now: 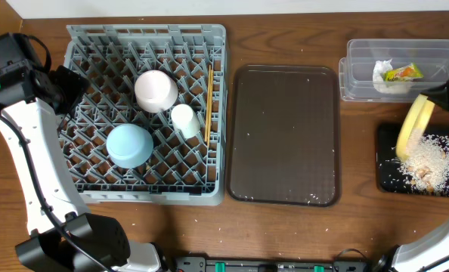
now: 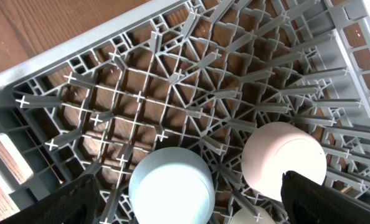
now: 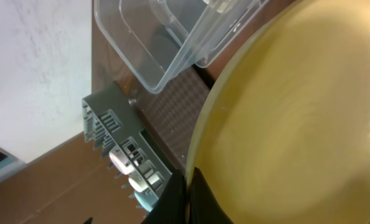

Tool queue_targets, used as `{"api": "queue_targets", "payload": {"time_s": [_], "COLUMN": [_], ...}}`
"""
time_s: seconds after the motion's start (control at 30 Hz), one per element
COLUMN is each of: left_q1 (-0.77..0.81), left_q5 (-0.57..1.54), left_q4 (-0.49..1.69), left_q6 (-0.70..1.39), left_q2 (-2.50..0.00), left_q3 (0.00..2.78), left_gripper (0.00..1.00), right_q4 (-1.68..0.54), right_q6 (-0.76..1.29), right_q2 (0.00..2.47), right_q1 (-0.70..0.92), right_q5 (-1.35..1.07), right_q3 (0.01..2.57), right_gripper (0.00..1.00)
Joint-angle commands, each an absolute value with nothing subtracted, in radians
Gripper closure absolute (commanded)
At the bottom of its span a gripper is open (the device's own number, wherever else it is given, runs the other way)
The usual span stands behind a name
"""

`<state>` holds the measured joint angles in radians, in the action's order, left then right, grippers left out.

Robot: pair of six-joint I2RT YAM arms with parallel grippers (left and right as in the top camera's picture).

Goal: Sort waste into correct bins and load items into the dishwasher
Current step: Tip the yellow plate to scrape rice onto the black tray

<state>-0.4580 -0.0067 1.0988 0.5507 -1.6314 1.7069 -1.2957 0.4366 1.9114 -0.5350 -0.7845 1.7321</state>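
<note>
The grey dish rack [image 1: 88, 189] holds an upturned pink bowl [image 1: 156, 90], a light blue bowl [image 1: 129, 145], a white cup [image 1: 184, 120] and chopsticks [image 1: 209, 102]. My left gripper [image 2: 188, 202] is open and empty over the rack's left side, above the blue bowl [image 2: 171, 186] and pink bowl [image 2: 284, 158]. My right gripper [image 3: 189, 190] is shut on the rim of the yellow plate [image 3: 284, 130], held tilted on edge [image 1: 415, 125] over the black tray [image 1: 383, 162], where pale crumbs [image 1: 425, 162] lie. The clear tub [image 1: 360, 68] holds the white tissue [image 1: 383, 75] and the wrapper [image 1: 404, 72].
A dark brown serving tray [image 1: 285, 136] lies between the rack and the bins. A few crumbs are scattered on the serving tray near the front edge. The clear tub [image 3: 154, 43] shows in the right wrist view beside the plate.
</note>
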Motion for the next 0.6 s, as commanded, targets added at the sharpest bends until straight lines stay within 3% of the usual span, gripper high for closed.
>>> {"api": "queue_targets", "payload": {"time_s": [0.0,0.43,0.57], "left_q1": [-0.459,-0.459,-0.459], "left_q5": [-0.012,-0.012,-0.012], "left_q4": [1.103,1.103,1.103], "left_q6": [0.559,0.559,0.559], "left_q2": [-1.633,-1.633,-1.633], "left_q3": [1.706,1.706,1.706], "left_gripper": [0.06,0.06,0.06], "right_q4": [-1.334,-1.327,-1.374], "right_q6": [0.429,0.412,0.303], "right_q2": [1.898,1.897,1.894], "right_q1": [-0.547,-0.544,-0.553], "right_q5": [-0.820,-0.797,-1.000], "right_q3": [1.729,1.729,1.729], "right_gripper": [0.99,0.99,0.99]}}
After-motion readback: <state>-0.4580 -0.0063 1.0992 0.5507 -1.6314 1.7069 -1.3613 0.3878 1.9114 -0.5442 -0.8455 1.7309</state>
